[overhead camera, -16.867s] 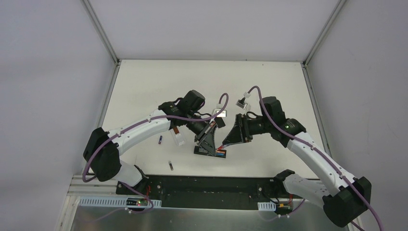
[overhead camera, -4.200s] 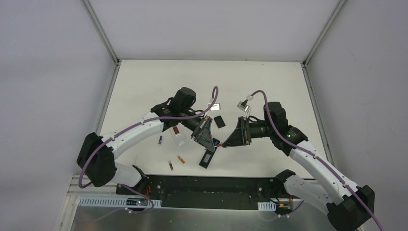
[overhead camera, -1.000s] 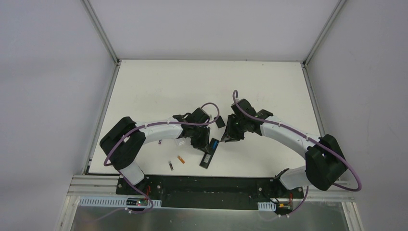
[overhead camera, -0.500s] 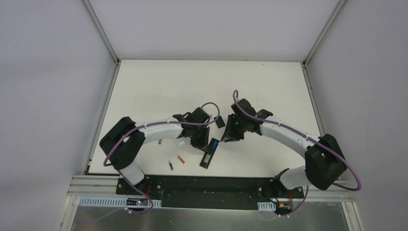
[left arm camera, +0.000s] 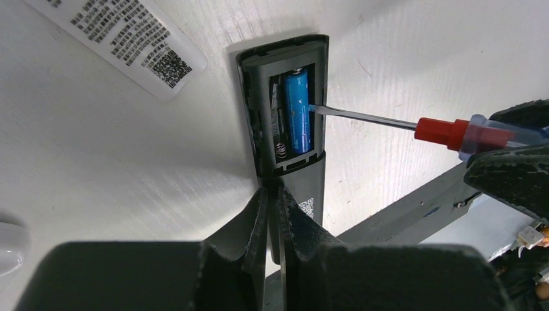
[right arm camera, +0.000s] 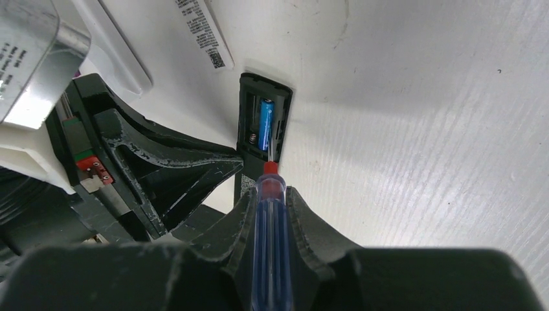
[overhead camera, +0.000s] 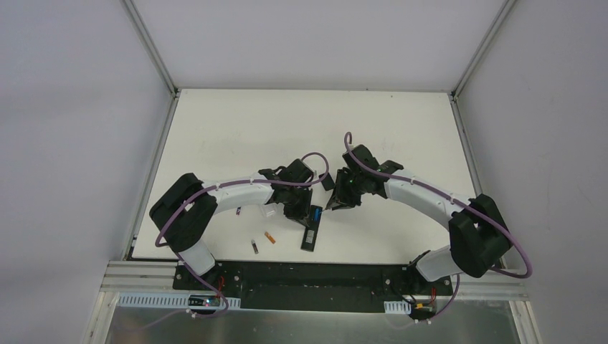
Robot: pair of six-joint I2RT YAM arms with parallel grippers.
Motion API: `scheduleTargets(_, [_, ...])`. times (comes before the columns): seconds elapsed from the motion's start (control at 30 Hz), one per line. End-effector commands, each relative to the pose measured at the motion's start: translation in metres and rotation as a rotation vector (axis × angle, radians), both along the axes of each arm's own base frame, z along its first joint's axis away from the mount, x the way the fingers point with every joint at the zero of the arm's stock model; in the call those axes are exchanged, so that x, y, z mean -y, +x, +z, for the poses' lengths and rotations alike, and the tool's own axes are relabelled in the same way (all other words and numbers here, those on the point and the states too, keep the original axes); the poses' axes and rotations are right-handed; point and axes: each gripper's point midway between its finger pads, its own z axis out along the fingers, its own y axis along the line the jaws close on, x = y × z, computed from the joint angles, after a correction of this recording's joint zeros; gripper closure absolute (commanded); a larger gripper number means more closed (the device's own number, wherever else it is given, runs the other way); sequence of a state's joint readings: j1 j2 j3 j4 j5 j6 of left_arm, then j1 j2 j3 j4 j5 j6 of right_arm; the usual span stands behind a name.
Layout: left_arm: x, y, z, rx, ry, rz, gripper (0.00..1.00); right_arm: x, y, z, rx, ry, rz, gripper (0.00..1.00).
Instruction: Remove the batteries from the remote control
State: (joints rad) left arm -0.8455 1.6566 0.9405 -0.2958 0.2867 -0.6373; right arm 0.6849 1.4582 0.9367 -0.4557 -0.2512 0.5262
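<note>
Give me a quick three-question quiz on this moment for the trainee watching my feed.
1. True or false: both slots of the remote's open compartment are filled.
2. Which claw holds the screwdriver? A) left B) right
3. Fill in: the screwdriver's tip touches the ___ battery.
Key: 1 false, one slot shows only a bare spring; 2 B, the right claw; 3 blue.
</note>
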Motion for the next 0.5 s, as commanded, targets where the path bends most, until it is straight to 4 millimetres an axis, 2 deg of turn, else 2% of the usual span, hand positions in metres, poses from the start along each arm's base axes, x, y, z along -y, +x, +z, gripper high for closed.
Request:
scheduleTargets(0.0, [0.005,-0.005,-0.011,0.0,0.026,-0.045,0.93,0.002,-0.019,-0.023,-0.085,-0.035,0.048,1.0])
scheduleTargets(0.47, [0.0,-0.004,-0.016,0.003,0.05,-0.031,0.94,-0.003,-0.031,-0.034,-0.159,-0.082,0.134,1.0])
